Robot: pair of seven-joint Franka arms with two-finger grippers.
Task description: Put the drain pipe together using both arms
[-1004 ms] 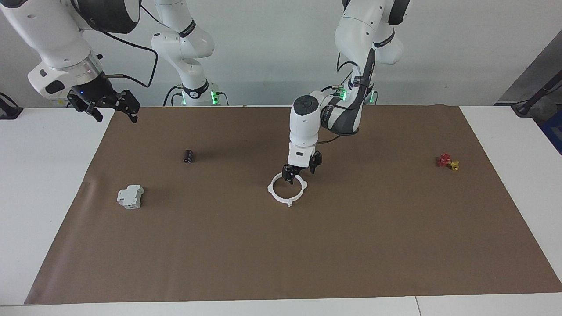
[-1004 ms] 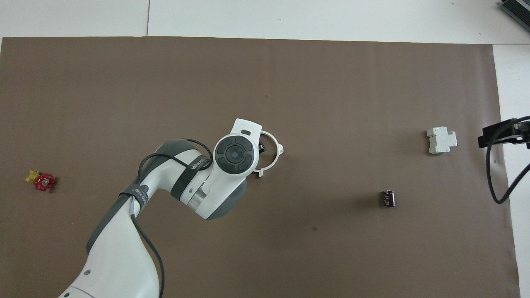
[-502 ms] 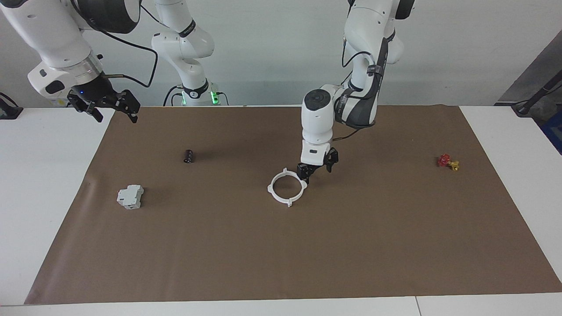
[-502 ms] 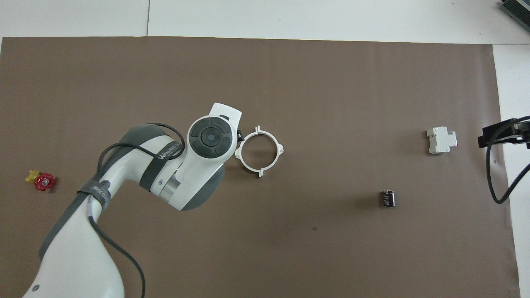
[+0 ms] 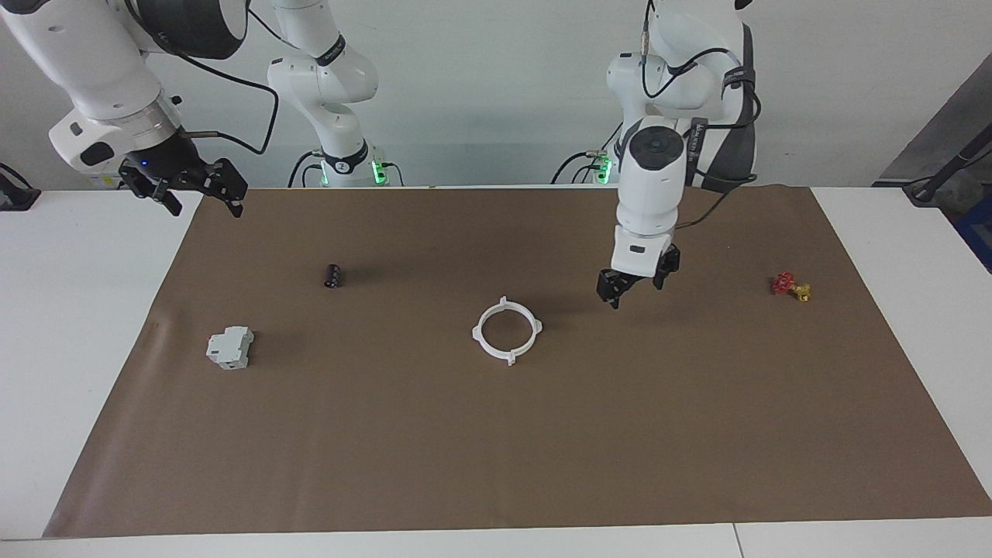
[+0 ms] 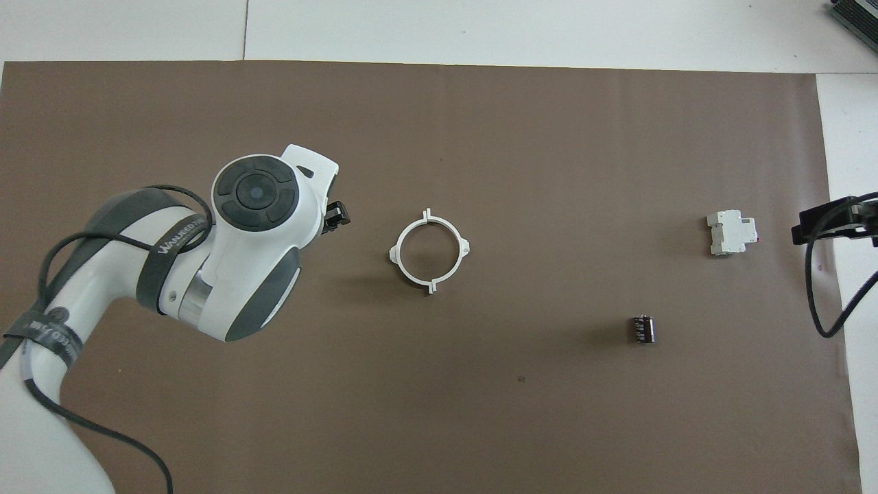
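Though joined, drain pipe (image 5: 507, 334) on mat (image 5: 496, 434).

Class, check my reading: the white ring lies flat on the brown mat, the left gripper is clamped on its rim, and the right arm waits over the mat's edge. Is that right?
Not quite. The left gripper is not on the ring: the facing view shows it empty, apart from the ring, over bare mat toward the left arm's end. The ring does lie flat, and the right gripper does wait over the mat's edge.
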